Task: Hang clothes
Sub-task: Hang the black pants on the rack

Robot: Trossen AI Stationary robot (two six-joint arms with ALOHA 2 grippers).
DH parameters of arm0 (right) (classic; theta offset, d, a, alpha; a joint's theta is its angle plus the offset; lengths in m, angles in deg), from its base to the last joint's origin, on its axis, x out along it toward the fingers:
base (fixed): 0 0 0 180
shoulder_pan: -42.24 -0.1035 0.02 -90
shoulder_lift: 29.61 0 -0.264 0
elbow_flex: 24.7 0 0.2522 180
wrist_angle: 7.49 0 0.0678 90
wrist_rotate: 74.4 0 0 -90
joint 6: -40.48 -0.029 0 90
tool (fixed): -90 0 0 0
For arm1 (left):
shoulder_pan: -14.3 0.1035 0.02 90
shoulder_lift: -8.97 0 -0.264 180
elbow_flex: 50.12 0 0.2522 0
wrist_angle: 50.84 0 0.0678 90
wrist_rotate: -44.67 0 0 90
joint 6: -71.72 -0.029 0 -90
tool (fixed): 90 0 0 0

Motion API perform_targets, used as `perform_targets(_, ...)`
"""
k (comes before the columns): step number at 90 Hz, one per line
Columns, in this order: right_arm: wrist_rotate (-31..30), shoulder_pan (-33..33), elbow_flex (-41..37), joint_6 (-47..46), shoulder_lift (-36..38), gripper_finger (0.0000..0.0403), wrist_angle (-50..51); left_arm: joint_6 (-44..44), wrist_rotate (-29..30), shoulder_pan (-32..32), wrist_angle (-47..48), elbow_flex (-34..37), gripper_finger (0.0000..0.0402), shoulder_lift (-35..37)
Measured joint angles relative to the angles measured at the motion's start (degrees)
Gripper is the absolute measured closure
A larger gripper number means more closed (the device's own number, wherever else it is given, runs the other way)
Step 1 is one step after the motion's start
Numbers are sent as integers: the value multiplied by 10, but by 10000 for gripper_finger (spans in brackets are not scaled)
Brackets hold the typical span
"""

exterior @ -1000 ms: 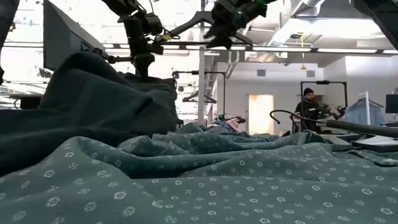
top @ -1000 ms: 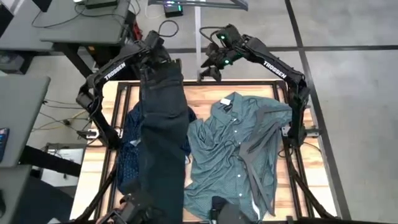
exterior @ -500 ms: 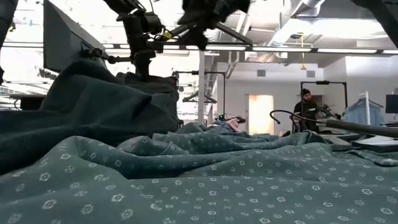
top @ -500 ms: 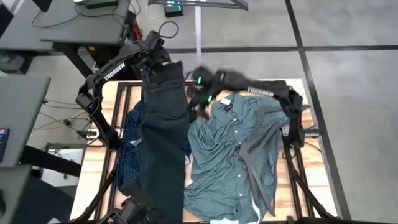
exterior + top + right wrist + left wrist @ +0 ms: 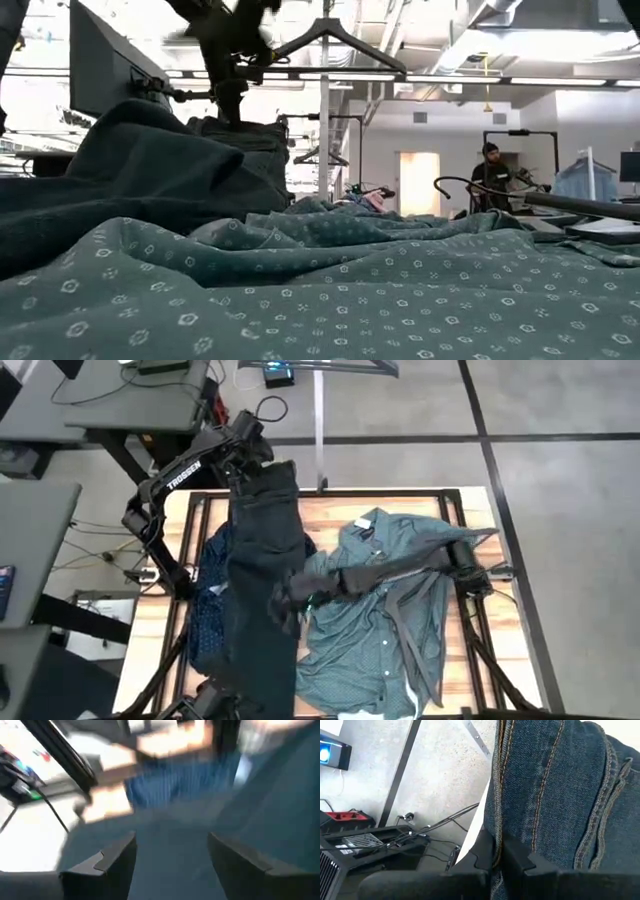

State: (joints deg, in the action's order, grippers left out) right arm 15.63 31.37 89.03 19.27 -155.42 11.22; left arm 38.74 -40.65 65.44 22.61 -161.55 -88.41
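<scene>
The jeans (image 5: pixel 262 570) are clamped at the far edge by the left gripper (image 5: pixel 498 854); the right gripper (image 5: pixel 170 855), fingers apart, is held over them beside the green shirt (image 5: pixel 370 615).

My left gripper (image 5: pixel 499 856) has matt black plastic fingers, pinched on the jeans (image 5: pixel 262 570): heavy dark denim, coarse twill weave, with tan stitching along raised seams. My right gripper (image 5: pixel 170 855) shows the same dull dark plastic, fingers spread over soft cloth. The teal-green shirt (image 5: pixel 375 610) is thin, smooth woven fabric, finely printed and rumpled. The navy shirt (image 5: pixel 207 600) looks light, soft cotton. The table (image 5: pixel 330 512) is pale, grained wood, edged in matt black metal.
</scene>
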Motion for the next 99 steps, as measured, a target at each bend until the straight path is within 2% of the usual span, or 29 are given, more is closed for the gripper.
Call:
perform_targets(17, -1, -9, 98, -49, -106, 188, -12, -3, -2, 0, 27, 0, 401, 0)
perform_targets(31, -3, -7, 193, -54, -199, 204, 92, 13, -15, -1, 26, 0, 401, 0)
perform_targets(44, 13, -27, 270, -62, -245, 217, 152, 1, -15, 0, 27, 0, 401, 0)
perform_targets(56, 44, -52, 292, -66, -270, 223, 152, -4, -18, 5, 28, 0, 401, 0)
perform_targets(99, 22, -115, 290, -68, -280, 230, 111, -2, -50, 47, 15, 1, 401, -1)
